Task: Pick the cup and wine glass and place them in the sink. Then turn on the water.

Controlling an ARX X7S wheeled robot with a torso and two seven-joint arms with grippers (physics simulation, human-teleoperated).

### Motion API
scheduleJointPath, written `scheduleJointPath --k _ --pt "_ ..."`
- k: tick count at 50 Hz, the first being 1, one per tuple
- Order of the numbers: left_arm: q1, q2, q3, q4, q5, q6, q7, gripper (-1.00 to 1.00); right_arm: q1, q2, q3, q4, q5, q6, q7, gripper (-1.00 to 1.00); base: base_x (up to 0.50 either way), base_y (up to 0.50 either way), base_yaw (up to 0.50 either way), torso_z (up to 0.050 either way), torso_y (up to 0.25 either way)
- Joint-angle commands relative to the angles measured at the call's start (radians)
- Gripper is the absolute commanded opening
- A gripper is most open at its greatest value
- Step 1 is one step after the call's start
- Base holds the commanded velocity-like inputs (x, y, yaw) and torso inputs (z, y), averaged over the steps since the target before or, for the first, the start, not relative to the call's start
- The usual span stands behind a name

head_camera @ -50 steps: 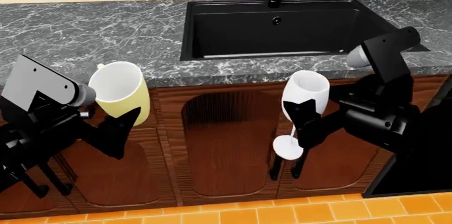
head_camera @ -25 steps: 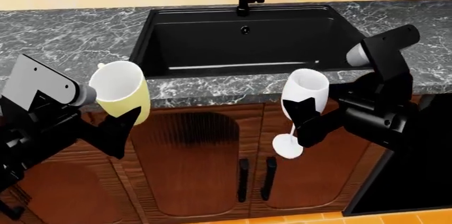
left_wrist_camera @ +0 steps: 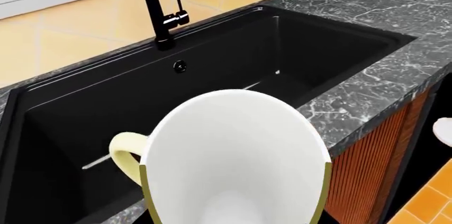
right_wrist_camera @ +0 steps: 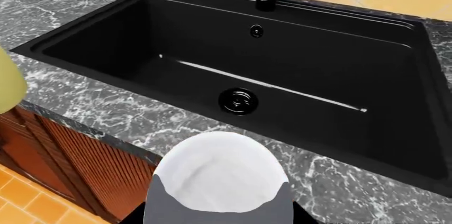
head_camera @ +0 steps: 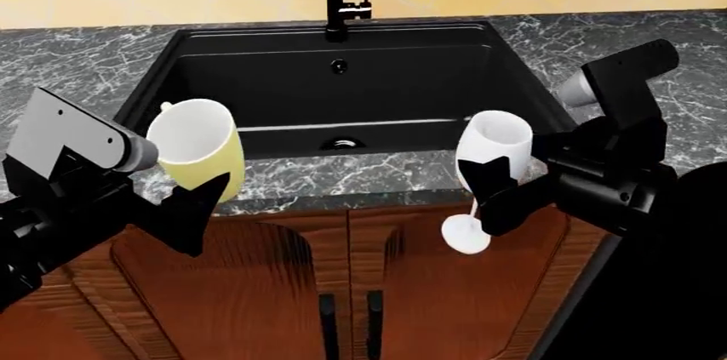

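Base has rolled me square to the sink (head_camera: 204, 45); left claw (head_camera: 193, 198) grips cup (head_camera: 196, 147), right claw (head_camera: 498, 194) grips glass (head_camera: 491, 156), ready to lower.

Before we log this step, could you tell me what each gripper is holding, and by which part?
Left gripper holds the cup by its lower body; right gripper holds the wine glass around its bowl.
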Motion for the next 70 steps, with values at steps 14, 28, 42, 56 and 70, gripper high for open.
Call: scheduleJointPath --k 14,28,42,56,70 --pt "-0.011 -0.001 0.008 -0.004 -0.001 0.006 -0.012 -1.00 -0.007 0.001 -0.002 -0.006 -0.032 -0.009 -0.018 -1.00 0.00 0.00 0.18 0.000 0.001" --pt "-0.011 0.000 0.015 -0.006 0.004 0.010 -0.011 -1.00 -0.014 0.007 0.001 -0.007 -0.029 -0.018 -0.022 -1.00 0.00 0.00 0.27 0.001 0.001" --pt "-0.016 -0.001 0.019 -0.005 0.000 0.008 -0.015 -1.00 -0.019 0.010 0.002 -0.010 -0.023 -0.026 -0.023 -1.00 -0.04 0.00 0.00 0.000 0.001" --pt "-0.020 -0.005 0.019 -0.004 -0.006 0.008 -0.016 -1.00 -0.011 0.005 -0.004 -0.009 -0.032 -0.026 -0.032 -1.00 -0.13 0.00 0.00 0.000 0.000" --pt "-0.007 -0.009 0.017 -0.005 -0.002 0.021 -0.012 -1.00 0.005 0.006 -0.012 -0.008 -0.016 -0.015 -0.018 -1.00 0.00 -0.24 0.00 0.001 0.001"
